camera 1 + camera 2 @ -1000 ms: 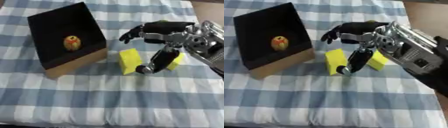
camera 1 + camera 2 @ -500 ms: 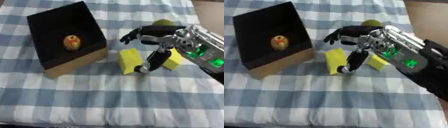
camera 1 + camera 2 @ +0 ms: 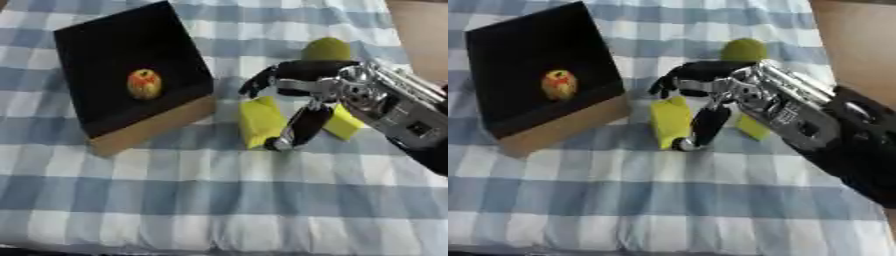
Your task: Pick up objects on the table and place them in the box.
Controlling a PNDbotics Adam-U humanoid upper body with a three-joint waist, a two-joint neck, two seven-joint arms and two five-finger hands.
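Toward the far left corner of the bench [image 3: 114,200], which is covered in a blue-and-white checked cloth, stands the black box [image 3: 131,65] with its tan front wall; a small red-and-yellow fruit-like object [image 3: 144,83] already lies inside it. Just right of the box's near right corner, around the middle of the bench, a yellow block [image 3: 261,121] stands on the cloth. The robot's right hand [image 3: 302,87] comes in from the right edge and is arched over this block: the fingers [image 3: 259,80] curl above its far side, the thumb [image 3: 297,127] reaches down along its right side to the cloth, and the two stand apart around the block without yet closing on it, so far as the views show. A second yellow piece [image 3: 343,122] lies just right of the thumb, partly behind it, and a round green object [image 3: 326,49] sits farther back toward the far right corner. The left hand is not in view. The step in hand appears to be the grasp of the yellow block; the next move calls for bringing fingers and thumb together on its sides, lifting it clear of the cloth, and carrying it left over the box wall without nudging the neighbouring yellow piece.
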